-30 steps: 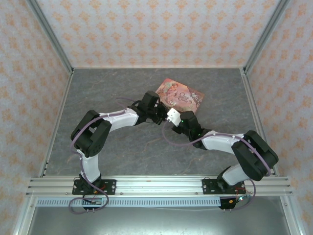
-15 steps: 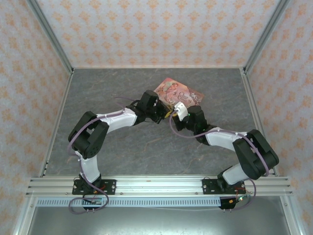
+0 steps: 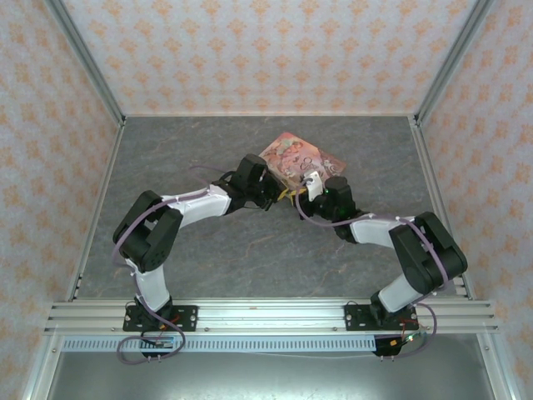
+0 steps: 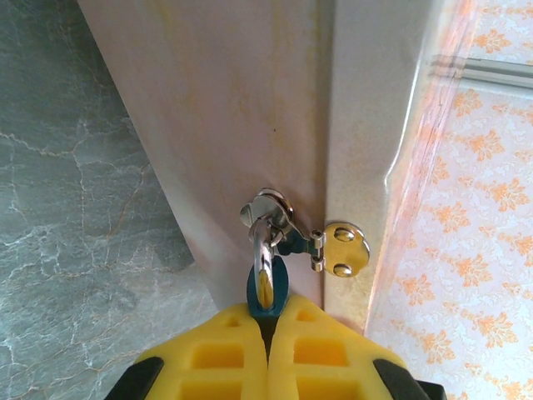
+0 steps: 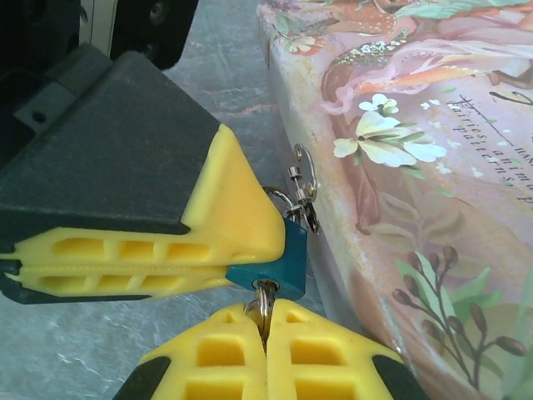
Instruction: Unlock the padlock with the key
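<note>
The small teal padlock (image 5: pixel 283 262) hangs by its silver shackle (image 4: pixel 263 250) from the clasp of a pink illustrated tin (image 5: pixel 400 167). My left gripper (image 4: pixel 268 310) is shut on the padlock body (image 4: pixel 268 292); its yellow fingers (image 5: pixel 233 225) come in from the left in the right wrist view. My right gripper (image 5: pixel 266 315) is shut on the key (image 5: pixel 264 300), whose metal head and ring stick out of the padlock's underside. In the top view both grippers, left (image 3: pixel 279 193) and right (image 3: pixel 306 185), meet at the tin's near edge (image 3: pixel 291 154).
A gold hinge plate (image 4: pixel 346 248) sits on the tin's side beside the shackle. The tin lies on a grey marbled tabletop (image 3: pixel 208 242), enclosed by patterned walls (image 3: pixel 50 167) and metal frame posts. Both arms arch inward over the table's middle.
My right gripper has barely moved, but it has turned. The left gripper has shifted only a little, still gripping the padlock.
</note>
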`<state>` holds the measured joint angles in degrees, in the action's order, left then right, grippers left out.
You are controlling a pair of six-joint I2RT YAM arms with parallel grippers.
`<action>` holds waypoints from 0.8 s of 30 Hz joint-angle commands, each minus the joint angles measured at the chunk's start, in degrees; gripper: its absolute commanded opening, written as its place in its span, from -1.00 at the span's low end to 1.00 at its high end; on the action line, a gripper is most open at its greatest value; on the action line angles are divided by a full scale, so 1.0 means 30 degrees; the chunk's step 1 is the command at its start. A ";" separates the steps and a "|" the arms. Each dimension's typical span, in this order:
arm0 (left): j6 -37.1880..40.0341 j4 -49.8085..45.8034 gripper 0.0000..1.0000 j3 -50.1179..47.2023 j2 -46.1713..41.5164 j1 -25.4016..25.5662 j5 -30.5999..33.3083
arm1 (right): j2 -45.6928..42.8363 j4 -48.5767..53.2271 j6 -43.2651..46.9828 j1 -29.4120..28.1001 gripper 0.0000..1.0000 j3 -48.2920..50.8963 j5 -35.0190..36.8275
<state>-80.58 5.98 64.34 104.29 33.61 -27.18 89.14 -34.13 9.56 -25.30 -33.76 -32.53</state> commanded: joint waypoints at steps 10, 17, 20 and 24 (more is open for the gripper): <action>0.0416 0.0497 -1.00 -0.0477 -0.1555 0.0341 -0.1004 | 0.0727 -0.2260 -0.2324 0.1061 -1.00 -0.0218 -0.0237; 0.0173 0.0706 -1.00 -0.0586 -0.1507 0.0341 -0.0748 | -0.0874 -0.0869 -0.0616 0.1071 -0.63 0.0703 0.1107; 0.0169 0.0703 -1.00 -0.0557 -0.1519 0.0341 -0.0609 | -0.1451 -0.0630 -0.0462 0.1034 -0.48 0.1380 0.1366; 0.0189 0.0703 -1.00 -0.0462 -0.1416 0.0341 -0.0608 | -0.2104 -0.0834 -0.0708 0.1069 -0.41 0.2330 0.1382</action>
<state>-80.71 7.94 63.16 102.72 34.81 -28.16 84.82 -36.05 7.29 -23.57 -28.99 -33.36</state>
